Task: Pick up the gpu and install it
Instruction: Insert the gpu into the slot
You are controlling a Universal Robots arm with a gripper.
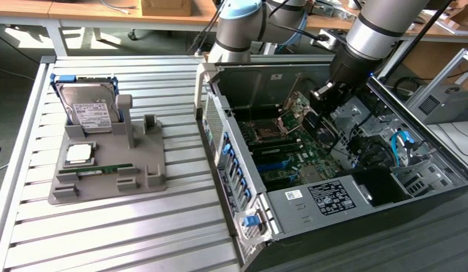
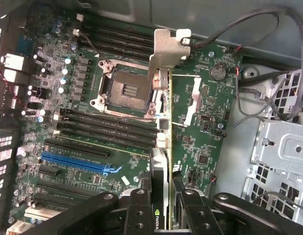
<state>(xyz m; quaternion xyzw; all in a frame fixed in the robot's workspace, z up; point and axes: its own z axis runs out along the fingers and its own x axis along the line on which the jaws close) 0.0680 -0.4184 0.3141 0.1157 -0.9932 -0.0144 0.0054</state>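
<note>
Black fingers (image 2: 181,193) clamp the thin gpu (image 2: 160,166) edge-on, its silvery bracket (image 2: 166,49) over the green motherboard (image 2: 92,142).

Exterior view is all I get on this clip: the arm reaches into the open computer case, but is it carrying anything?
Observer: Yes. In the wrist view the gripper is shut on the gpu, which is seen edge-on in its grip.
Operator: Which end of the card points away from the gripper?
Observer: The end with the silvery bracket; it is the end farthest from the grip.
Operator: Is the card in a slot yet?
Observer: The long blue slot on the motherboard is bare. The card is beside it, not in it.
</note>
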